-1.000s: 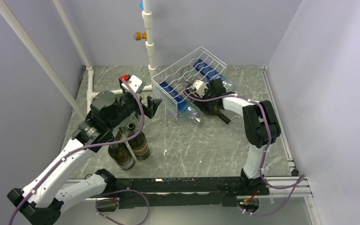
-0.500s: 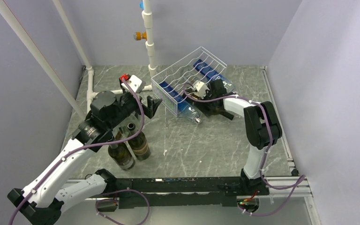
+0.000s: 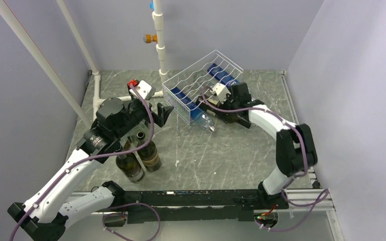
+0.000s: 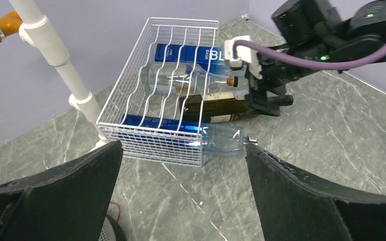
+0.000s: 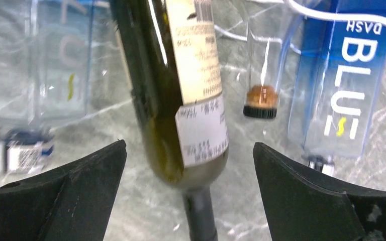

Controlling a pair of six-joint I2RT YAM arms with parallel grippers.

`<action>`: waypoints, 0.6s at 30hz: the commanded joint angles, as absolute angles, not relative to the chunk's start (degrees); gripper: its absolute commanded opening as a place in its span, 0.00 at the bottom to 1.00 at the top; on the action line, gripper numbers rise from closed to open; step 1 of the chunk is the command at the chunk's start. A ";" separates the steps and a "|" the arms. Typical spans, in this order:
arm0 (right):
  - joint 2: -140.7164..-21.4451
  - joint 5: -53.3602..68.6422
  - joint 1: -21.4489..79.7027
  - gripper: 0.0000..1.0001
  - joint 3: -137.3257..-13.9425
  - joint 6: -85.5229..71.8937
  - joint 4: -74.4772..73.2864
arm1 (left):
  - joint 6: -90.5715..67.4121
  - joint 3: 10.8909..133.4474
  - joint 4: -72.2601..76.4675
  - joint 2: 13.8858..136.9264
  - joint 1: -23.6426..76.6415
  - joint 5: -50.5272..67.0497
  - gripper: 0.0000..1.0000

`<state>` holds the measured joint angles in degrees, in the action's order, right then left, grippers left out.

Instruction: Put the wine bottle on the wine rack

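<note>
The white wire wine rack [image 4: 153, 95] [image 3: 203, 80] lies on the table's far side. A dark green wine bottle [image 4: 215, 107] [image 5: 181, 85] with a pale label rests in one of its cradles, neck sticking out. My right gripper [image 5: 189, 145] [image 3: 230, 115] is open around that neck, and neither finger touches the glass. My left gripper [image 4: 183, 145] [image 3: 164, 111] hangs open and empty, short of the rack's near end. Two more dark wine bottles [image 3: 150, 153] [image 3: 130, 166] stand upright under the left arm.
Blue bottles [image 5: 339, 75] [image 4: 181, 131] and a clear bottle with a brown cap [image 5: 261, 100] also lie in the rack. White pipes [image 3: 160, 45] rise just left of the rack. A red-and-white camera mount is part of the left gripper.
My right gripper has opened wide and let go of the dark wine bottle, now lying in the rack. The right arm's elbow swung out to the right. The left arm stayed still.
</note>
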<state>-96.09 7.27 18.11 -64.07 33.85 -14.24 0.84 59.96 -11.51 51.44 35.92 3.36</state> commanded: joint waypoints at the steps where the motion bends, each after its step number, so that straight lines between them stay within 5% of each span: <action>1: -87.27 7.48 17.93 1.00 -59.07 32.79 -16.91 | 0.40 61.38 -9.30 49.37 35.68 4.37 0.99; 18: -88.57 0.36 15.67 0.87 -51.60 31.65 -16.39 | -1.05 60.35 -8.61 48.09 36.68 2.98 0.99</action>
<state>-85.76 2.81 16.38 -51.00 31.97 -18.87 -0.64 59.96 -10.87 49.21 36.36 3.20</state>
